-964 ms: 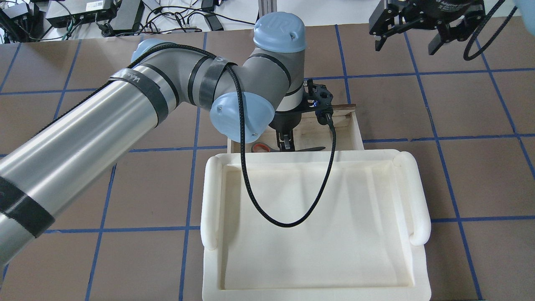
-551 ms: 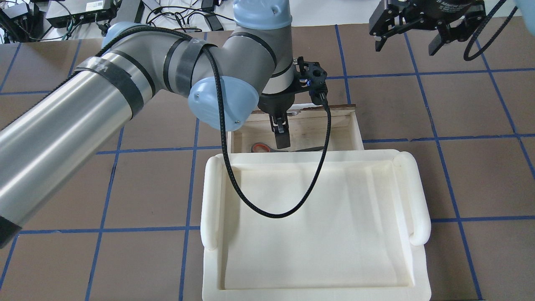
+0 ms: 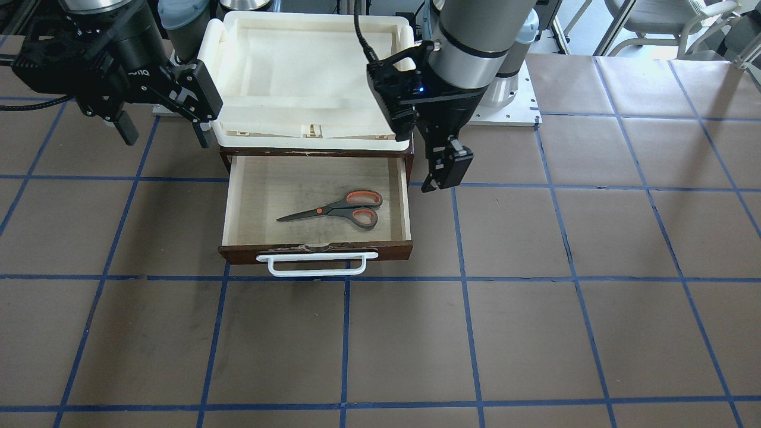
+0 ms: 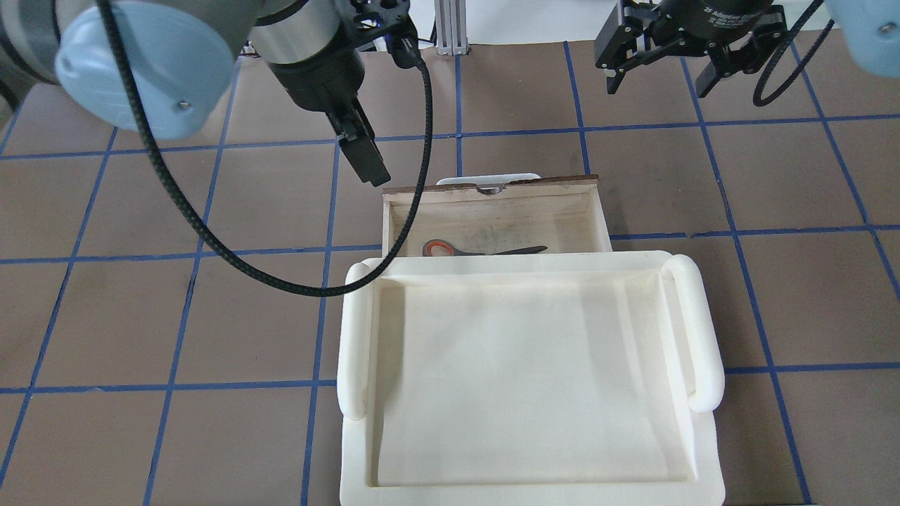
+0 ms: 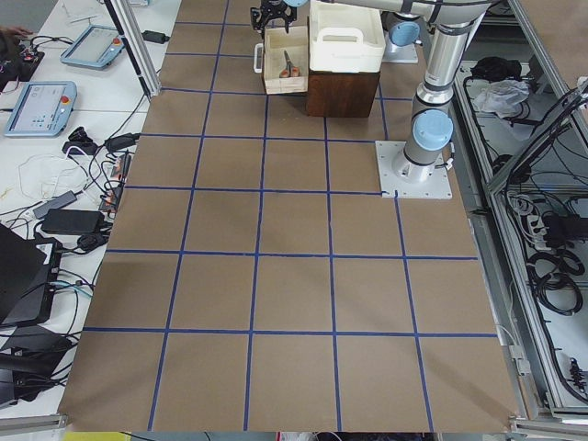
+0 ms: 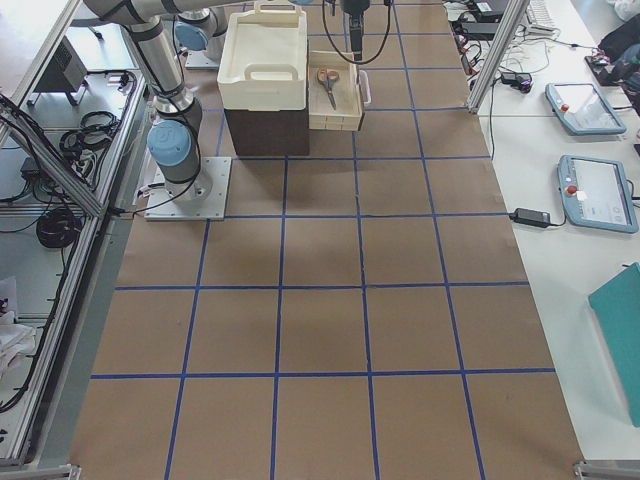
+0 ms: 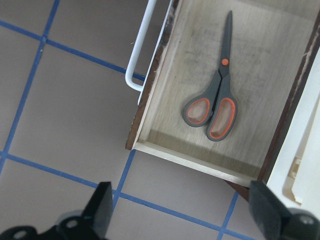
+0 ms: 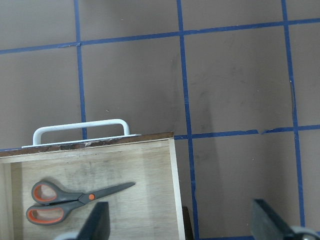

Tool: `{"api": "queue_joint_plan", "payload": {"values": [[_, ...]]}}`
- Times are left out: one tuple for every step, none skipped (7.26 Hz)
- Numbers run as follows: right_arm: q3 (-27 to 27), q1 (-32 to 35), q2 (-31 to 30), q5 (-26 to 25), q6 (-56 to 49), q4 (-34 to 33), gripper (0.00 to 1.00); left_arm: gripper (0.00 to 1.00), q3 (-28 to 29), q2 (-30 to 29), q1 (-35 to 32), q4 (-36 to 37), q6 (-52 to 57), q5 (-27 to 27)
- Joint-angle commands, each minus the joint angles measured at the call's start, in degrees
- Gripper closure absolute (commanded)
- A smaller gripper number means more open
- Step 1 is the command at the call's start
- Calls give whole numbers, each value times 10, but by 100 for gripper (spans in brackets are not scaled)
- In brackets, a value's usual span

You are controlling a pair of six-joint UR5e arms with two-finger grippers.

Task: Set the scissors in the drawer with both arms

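The scissors (image 3: 339, 211) lie flat in the open drawer (image 3: 315, 248), handles toward my left arm's side. They also show in the overhead view (image 4: 478, 249) and in both wrist views (image 7: 217, 100) (image 8: 70, 200). My left gripper (image 3: 446, 172) is open and empty. It hangs above the table beside the drawer, clear of it (image 4: 369, 165). My right gripper (image 4: 659, 81) is open and empty, raised past the drawer's other side (image 3: 163, 131). The drawer's white handle (image 3: 317, 264) faces away from me.
A cream-white plastic tray (image 4: 520, 379) sits on top of the dark cabinet and covers the back of the drawer. My left arm's black cable (image 4: 281, 281) loops down over the tray's corner. Brown table with blue grid lines lies all around.
My left gripper has risen out of the drawer and swung away to its left side, leaving the scissors lying inside. My right gripper has shifted slightly toward the drawer.
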Motion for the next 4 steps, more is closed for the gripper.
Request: {"api": "queue_joint_plan", "payload": {"values": [[0,6,2,-7,0,-1,0,0,-8,52,61,-45,-83,-9],[0,6,2,-8,0,-1,0,0,-5,63,66,-44,-220,-10],[0,6,2,-6,0,-1,0,0,-7,71,65,-43,-400,3],[0,6,3,-1,0,-1,0,0,-8,75,71,-43,-428,53]]}}
